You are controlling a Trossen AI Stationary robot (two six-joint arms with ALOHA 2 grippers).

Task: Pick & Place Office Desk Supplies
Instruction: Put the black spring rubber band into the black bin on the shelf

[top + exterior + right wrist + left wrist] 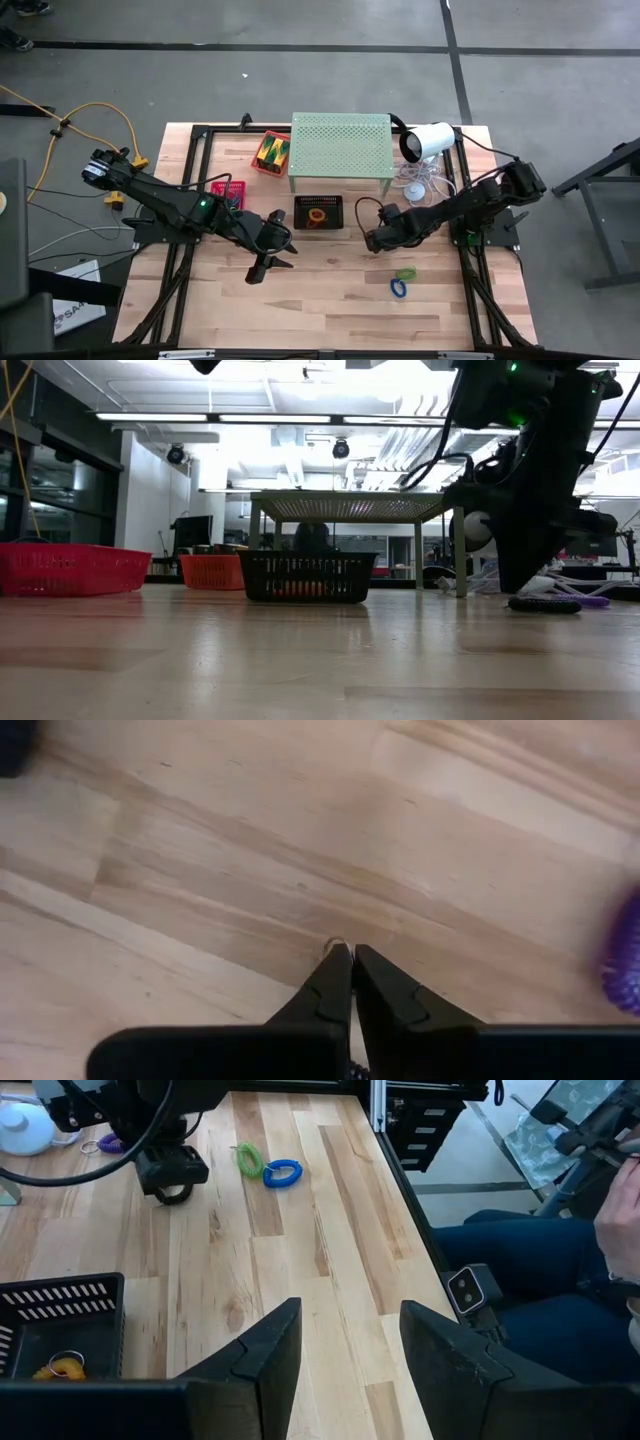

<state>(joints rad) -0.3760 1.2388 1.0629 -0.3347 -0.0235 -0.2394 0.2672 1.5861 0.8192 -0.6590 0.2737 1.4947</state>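
Pinching a black coiled loop by its thin ring off the bare wood is the tricky bit here. The right gripper (350, 952) is pressed down on the light wooden tabletop (330, 300), just right of the black mesh basket (319, 213), and its fingers are squeezed together. In the right wrist view there's a thin pale loop poking out at the tips, the metal ring of the black coiled loop, but honestly it's too small to say whether it's actually caught.

My take: lift slowly and straight up, and check the tips before swinging over to the basket, because a thin ring can slip right out.

An orange-yellow loop (62, 1369) is already sitting in that basket. The green coiled loop (405, 273) and blue coiled loop (398, 289) are lying together on the wood, near the right gripper on the front side.

The left gripper (350, 1335) hovers left of the basket with its fingers apart, holding nothing.
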